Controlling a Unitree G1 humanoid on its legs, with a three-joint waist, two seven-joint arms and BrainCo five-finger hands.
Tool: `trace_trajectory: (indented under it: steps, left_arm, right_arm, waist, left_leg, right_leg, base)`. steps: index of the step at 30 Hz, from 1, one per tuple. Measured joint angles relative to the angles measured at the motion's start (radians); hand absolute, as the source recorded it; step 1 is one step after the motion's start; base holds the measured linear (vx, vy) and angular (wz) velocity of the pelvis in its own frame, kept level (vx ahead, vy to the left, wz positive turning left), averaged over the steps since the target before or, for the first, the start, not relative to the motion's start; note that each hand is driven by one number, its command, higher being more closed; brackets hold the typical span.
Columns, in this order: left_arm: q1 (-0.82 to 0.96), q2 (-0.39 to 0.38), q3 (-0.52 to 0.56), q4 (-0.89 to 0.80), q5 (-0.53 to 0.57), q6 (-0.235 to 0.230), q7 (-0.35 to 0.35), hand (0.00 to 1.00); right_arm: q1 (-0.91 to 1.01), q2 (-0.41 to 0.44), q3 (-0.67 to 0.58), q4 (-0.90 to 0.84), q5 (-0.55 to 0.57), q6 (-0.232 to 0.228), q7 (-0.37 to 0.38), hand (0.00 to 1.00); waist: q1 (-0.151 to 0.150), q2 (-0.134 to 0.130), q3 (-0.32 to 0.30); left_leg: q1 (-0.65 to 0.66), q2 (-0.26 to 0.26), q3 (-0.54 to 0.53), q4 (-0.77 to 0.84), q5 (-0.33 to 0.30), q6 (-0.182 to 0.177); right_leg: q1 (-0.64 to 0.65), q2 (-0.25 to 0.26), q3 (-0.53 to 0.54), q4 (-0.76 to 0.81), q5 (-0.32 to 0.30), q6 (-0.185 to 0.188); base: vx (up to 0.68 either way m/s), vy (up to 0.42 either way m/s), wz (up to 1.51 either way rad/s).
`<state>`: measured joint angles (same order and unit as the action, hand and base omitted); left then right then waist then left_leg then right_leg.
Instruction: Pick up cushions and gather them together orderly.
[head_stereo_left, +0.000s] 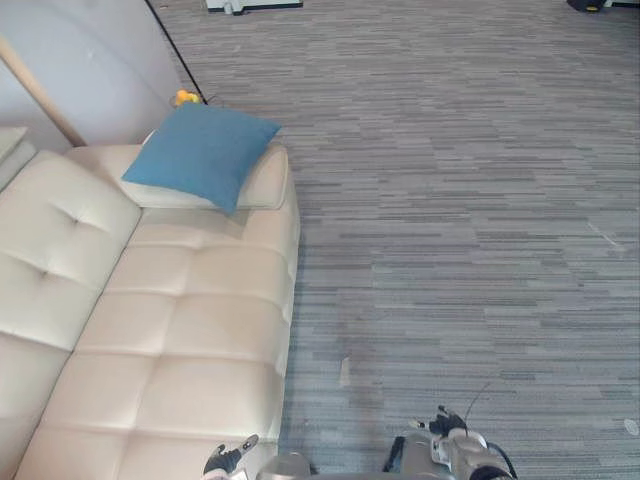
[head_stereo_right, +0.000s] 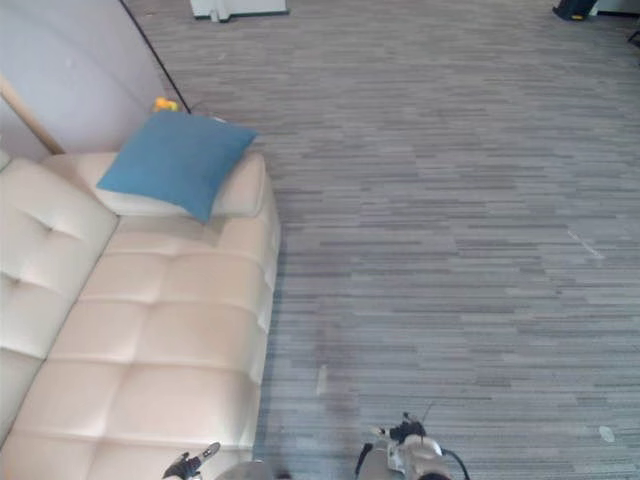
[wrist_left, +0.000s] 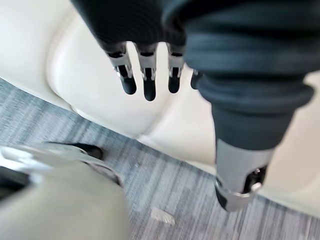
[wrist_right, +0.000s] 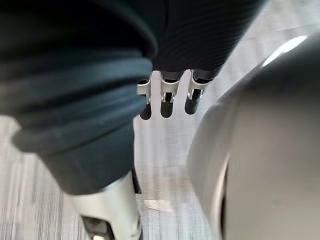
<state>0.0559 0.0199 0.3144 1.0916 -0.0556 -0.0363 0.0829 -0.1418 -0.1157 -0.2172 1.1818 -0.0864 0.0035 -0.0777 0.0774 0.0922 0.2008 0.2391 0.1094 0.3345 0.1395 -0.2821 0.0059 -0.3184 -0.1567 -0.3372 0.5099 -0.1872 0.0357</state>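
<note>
Left hand (wrist_left: 148, 82) and right hand (wrist_right: 167, 100) hang down at six o'clock, fingers straight and empty, while the blue cushion (head_stereo_left: 200, 155) lies at ten o'clock on the far armrest of the cream sofa (head_stereo_left: 180, 330).

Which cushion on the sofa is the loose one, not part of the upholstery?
The blue cushion, lying at the far end of the cream sofa; the rest are fixed, tufted cream pads.

Wide carpet (head_stereo_left: 450, 200) beside the sofa (head_stereo_left: 180, 330); blue cushion (head_stereo_left: 203, 152), possibly against the wall (head_stereo_left: 90, 60), at its far end.
</note>
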Motion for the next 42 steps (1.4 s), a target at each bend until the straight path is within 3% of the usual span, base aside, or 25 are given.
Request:
trace_trajectory:
  steps: [1,2,3,5,7,8,9,12,15,17,18,19,20,21,22,25,27,28,30,33,35,37,39,40,42]
  left_arm:
    - [-0.002,0.001,-0.001,-0.001,0.004,0.0,-0.003,0.0]
    - [0.004,0.021,-0.001,-0.002,0.005,-0.001,-0.003,0.0]
    - [0.003,0.041,0.003,0.01,0.007,0.001,-0.001,0.0]
    - [0.008,0.009,0.01,0.017,0.01,0.0,-0.002,0.0]
    - [0.008,0.002,0.025,0.017,0.013,-0.001,0.0,0.0]
    - [0.007,-0.01,0.044,0.017,0.013,-0.002,-0.002,0.0]
    - [0.008,-0.011,0.055,0.014,0.014,-0.002,-0.003,0.0]
    - [0.012,0.006,0.048,-0.004,0.014,-0.005,-0.003,0.0]
    - [0.015,0.005,0.041,-0.034,0.014,-0.008,-0.002,0.0]
    - [0.016,0.003,0.041,-0.041,0.014,-0.003,-0.004,0.0]
    - [0.018,0.002,0.04,-0.04,0.014,0.0,-0.003,0.0]
    - [0.02,0.003,0.042,-0.04,0.013,0.001,-0.003,0.0]
    - [0.019,0.005,0.042,-0.041,0.013,0.0,-0.003,0.0]
    - [0.01,0.02,0.045,-0.042,0.014,0.0,-0.005,0.0]
    - [0.01,0.026,0.054,-0.04,0.013,0.0,-0.006,0.0]
    - [0.021,0.006,0.116,-0.038,0.012,0.006,-0.006,0.0]
    - [0.037,0.005,0.122,-0.039,0.01,0.007,-0.004,0.0]
    - [0.036,0.005,0.116,-0.039,0.01,0.008,-0.004,0.0]
    - [0.033,0.01,0.084,-0.042,0.004,0.005,-0.005,0.0]
    - [0.016,0.008,0.057,-0.044,0.003,0.005,-0.004,0.0]
    - [0.002,0.002,0.057,-0.04,0.003,0.006,-0.004,0.0]
    - [-0.019,0.003,0.059,-0.041,0.002,0.004,-0.005,0.0]
    - [-0.002,0.003,0.085,-0.05,-0.007,0.004,-0.004,0.0]
    - [0.009,-0.007,0.112,-0.058,-0.007,0.002,-0.001,0.0]
    - [0.031,-0.048,0.141,-0.061,-0.008,-0.005,-0.005,0.0]
  right_arm:
    - [0.002,0.001,-0.001,-0.009,0.002,0.002,0.001,0.0]
    - [0.013,0.006,0.001,-0.027,0.008,0.004,0.0,0.0]
    - [0.021,0.008,-0.008,-0.027,0.019,0.003,0.001,0.0]
    - [0.014,-0.009,-0.005,-0.018,0.017,0.005,-0.001,0.0]
    - [0.02,-0.012,-0.01,-0.013,0.017,0.005,-0.002,0.0]
    - [0.022,-0.009,-0.01,-0.011,0.018,0.005,-0.006,0.0]
    - [0.024,-0.002,-0.007,-0.002,0.018,0.006,-0.011,0.0]
    - [0.026,0.018,-0.005,0.035,0.018,0.007,-0.022,0.0]
    - [0.022,0.02,-0.006,0.052,0.018,0.005,-0.031,0.0]
    - [0.02,0.027,-0.012,0.048,0.018,0.005,-0.037,0.0]
    - [0.027,0.03,-0.013,0.049,0.018,0.006,-0.042,0.0]
    - [0.03,0.038,-0.007,0.049,0.018,0.007,-0.042,0.0]
    - [0.028,0.045,-0.004,0.048,0.018,0.006,-0.042,0.0]
    - [0.021,0.067,-0.005,0.05,0.018,0.005,-0.041,0.0]
    - [0.015,0.072,-0.007,0.051,0.019,0.005,-0.038,0.0]
    - [0.008,0.076,0.001,0.053,0.017,0.003,-0.023,0.0]
    - [0.008,0.076,0.007,0.054,0.008,-0.001,-0.018,0.0]
    - [0.013,0.076,0.007,0.054,0.008,-0.001,-0.018,0.0]
    - [0.026,0.06,0.007,0.049,0.007,-0.002,-0.015,0.0]
    - [0.024,0.042,0.007,0.041,0.006,-0.006,-0.013,0.0]
    - [0.025,0.037,0.007,0.026,0.007,-0.005,-0.012,0.0]
    - [0.033,0.035,0.006,0.012,0.018,0.001,-0.01,0.0]
    - [0.043,0.044,0.007,0.012,0.02,0.006,-0.008,0.0]
    - [0.06,0.047,0.012,0.009,0.026,0.003,-0.003,0.0]
    - [0.058,0.033,0.012,0.011,0.027,0.003,-0.002,0.0]
  waist:
    - [-0.006,-0.006,0.006]
    - [-0.024,-0.041,0.012]
    - [-0.024,-0.064,0.019]
    - [-0.017,-0.028,0.006]
    - [-0.019,-0.001,-0.008]
    - [-0.015,0.019,-0.002]
    - [-0.015,0.027,0.01]
    - [-0.004,-0.014,0.033]
    - [0.037,-0.027,0.04]
    - [0.045,-0.031,0.043]
    - [0.05,-0.026,0.042]
    - [0.071,-0.034,0.041]
    - [0.08,-0.037,0.039]
    - [0.088,-0.076,0.042]
    - [0.089,-0.082,0.044]
    - [0.091,-0.076,0.03]
    - [0.087,-0.073,0.026]
    - [0.085,-0.076,0.025]
    - [0.074,-0.072,0.021]
    - [0.047,-0.048,0.014]
    - [0.032,-0.046,0.015]
    - [0.025,-0.066,0.015]
    - [0.028,-0.091,0.001]
    - [0.025,-0.104,-0.015]
    - [0.029,-0.056,-0.045]
  left_leg:
    - [0.012,0.002,-0.006,-0.006,0.0,0.0]
    - [0.048,-0.017,-0.03,-0.026,0.0,-0.002]
    - [0.089,-0.023,-0.074,-0.026,-0.008,-0.016]
    - [0.048,0.034,-0.131,0.113,0.003,-0.037]
    - [-0.093,0.097,-0.2,0.401,0.044,-0.074]
    - [-0.197,0.159,-0.225,0.636,0.156,-0.071]
    - [-0.276,0.215,-0.211,0.832,0.132,-0.062]
    - [-0.405,0.19,-0.184,0.939,0.04,-0.062]
    - [-0.529,0.108,-0.119,0.659,-0.001,-0.065]
    - [-0.567,0.04,-0.116,0.385,0.05,-0.063]
    - [-0.565,0.006,-0.086,0.138,0.188,-0.056]
    - [-0.543,0.0,-0.056,0.103,0.287,-0.03]
    - [-0.538,-0.005,-0.029,0.093,0.313,-0.009]
    - [-0.52,-0.021,0.02,0.085,0.305,0.034]
    - [-0.514,-0.027,0.015,0.106,0.281,0.073]
    - [-0.493,-0.01,0.014,0.182,0.194,0.091]
    - [-0.387,-0.018,-0.04,0.15,0.128,0.055]
    - [-0.366,-0.026,-0.049,0.14,0.122,0.053]
    - [-0.238,-0.062,-0.119,0.074,0.114,0.054]
    - [-0.123,-0.063,-0.237,-0.003,0.113,0.052]
    - [-0.104,-0.06,-0.286,-0.017,0.111,0.052]
    - [-0.074,-0.066,-0.35,-0.034,0.066,0.012]
    - [-0.038,-0.085,-0.387,-0.027,0.023,-0.005]
    - [-0.024,-0.088,-0.432,0.002,-0.024,-0.023]
    - [-0.068,-0.039,-0.445,0.096,-0.048,-0.045]
  right_leg:
    - [-0.007,0.001,0.002,-0.046,0.028,0.002]
    - [0.002,0.003,0.021,-0.185,0.129,0.013]
    - [-0.002,0.012,0.062,-0.164,0.226,-0.071]
    - [-0.004,0.05,0.06,-0.104,0.13,-0.063]
    - [0.027,0.09,0.037,-0.131,0.09,-0.074]
    - [0.09,0.135,0.03,-0.176,0.073,-0.094]
    - [0.173,0.175,0.029,-0.225,0.065,-0.117]
    - [0.362,0.19,0.024,-0.336,0.047,-0.127]
    - [0.468,0.192,0.04,-0.427,0.049,-0.12]
    - [0.513,0.185,0.041,-0.474,0.036,-0.1]
    - [0.556,0.188,0.043,-0.513,0.014,-0.072]
    - [0.58,0.181,0.061,-0.524,-0.001,-0.059]
    - [0.59,0.173,0.071,-0.523,-0.01,-0.051]
    - [0.597,0.145,0.078,-0.517,-0.016,-0.039]
    - [0.598,0.129,0.088,-0.497,0.018,-0.007]
    - [0.584,0.13,0.152,-0.374,0.079,0.052]
    - [0.427,0.089,0.137,0.067,0.197,0.217]
    - [0.404,0.072,0.124,0.137,0.201,0.227]
    - [0.337,-0.016,0.014,0.323,0.123,0.197]
    - [0.25,-0.016,-0.041,0.107,0.006,0.088]
    - [0.2,0.017,0.03,-0.055,0.015,0.083]
    - [0.136,0.055,0.169,-0.377,0.18,0.106]
    - [0.124,0.056,0.227,-0.371,0.245,0.08]
    - [0.117,0.065,0.255,-0.298,0.239,0.029]
    - [0.114,0.082,0.181,-0.248,0.156,0.011]
  base:
    - [0.46,-0.232,0.35]
    - [0.49,-0.273,0.33]
    - [0.5,-0.289,0.14]
    - [0.47,-0.328,-0.19]
    - [0.47,-0.324,-0.1]
    - [0.61,-0.27,-0.06]
    - [0.52,-0.207,-0.06]
    - [0.52,-0.151,0.1]
    - [0.42,-0.041,-0.24]
    - [0.51,0.089,-0.15]
    - [0.56,0.179,-0.13]
    - [0.47,0.158,-0.17]
    - [0.55,0.133,-0.12]
    - [0.55,0.125,0.06]
    - [0.65,0.168,0.15]
    - [0.44,0.199,0.13]
    - [0.53,0.238,0.32]
    - [0.59,0.202,0.85]
    - [0.54,0.133,1.1]
    - [0.45,0.001,1.17]
    - [0.3,-0.081,1.05]
    - [0.41,-0.191,1.24]
    - [0.46,-0.357,0.96]
    - [0.52,-0.442,0.94]
    - [0.38,-0.288,0.88]
